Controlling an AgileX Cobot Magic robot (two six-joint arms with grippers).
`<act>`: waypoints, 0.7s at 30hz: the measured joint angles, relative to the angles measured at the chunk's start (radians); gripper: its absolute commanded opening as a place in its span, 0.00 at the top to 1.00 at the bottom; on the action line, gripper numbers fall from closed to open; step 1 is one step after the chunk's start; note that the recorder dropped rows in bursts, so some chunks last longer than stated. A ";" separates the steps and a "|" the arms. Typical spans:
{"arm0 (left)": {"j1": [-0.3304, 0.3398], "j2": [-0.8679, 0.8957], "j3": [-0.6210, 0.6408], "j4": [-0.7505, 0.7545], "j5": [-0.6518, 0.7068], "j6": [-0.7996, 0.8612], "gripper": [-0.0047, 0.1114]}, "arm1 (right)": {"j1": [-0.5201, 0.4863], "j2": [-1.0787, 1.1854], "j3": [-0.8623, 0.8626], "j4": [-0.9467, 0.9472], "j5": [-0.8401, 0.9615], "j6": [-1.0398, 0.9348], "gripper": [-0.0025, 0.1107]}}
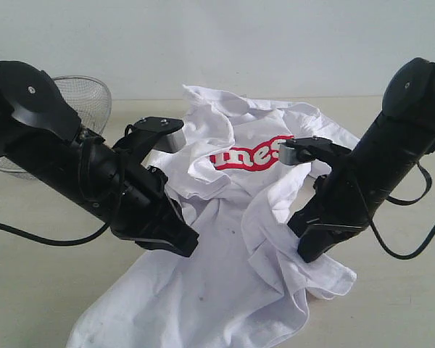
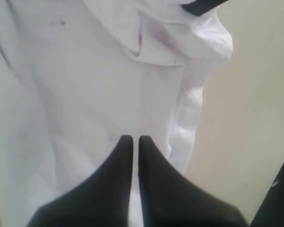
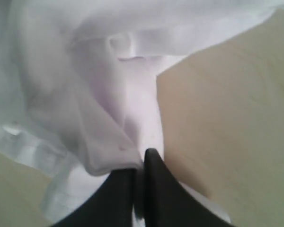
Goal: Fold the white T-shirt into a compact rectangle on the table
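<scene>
The white T-shirt (image 1: pixel 225 283) (image 2: pixel 80 94) (image 3: pixel 75 71) lies rumpled at the middle of the table (image 1: pixel 36 297) (image 2: pixel 260 104) (image 3: pixel 227 123), its hem spreading toward 6 o'clock and its chest bunched up toward 12 o'clock. On the chest, a red band of lettering (image 1: pixel 250 156) with white letters is partly buried in folds; only something like "ine" reads, and the rest is hidden by cloth.

The left gripper (image 1: pixel 187 245) (image 2: pixel 132 140) sits at the shirt's 9 o'clock side. Its black fingers are drawn together to a thin slit over white fabric, and I cannot tell whether any cloth is caught between them.

The right gripper (image 1: pixel 309 252) (image 3: pixel 143 156) is at the shirt's 3 o'clock edge, closed tight, with a fold of the shirt pinched at its tips and tenting away from them.

A wire mesh basket (image 1: pixel 87 98) stands on the table at about 10 o'clock from the shirt, partly behind the left arm.
</scene>
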 measured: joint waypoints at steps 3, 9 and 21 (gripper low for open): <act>0.000 0.000 0.000 0.006 0.000 0.000 0.92 | -0.020 0.000 0.000 -0.017 0.020 0.078 0.98; 0.000 0.000 0.000 0.010 0.000 0.000 0.92 | -0.051 -0.011 0.000 -0.173 0.033 0.288 0.98; 0.000 0.000 0.000 0.015 0.005 -0.001 0.92 | -0.055 -0.055 0.011 -0.431 0.085 0.557 0.98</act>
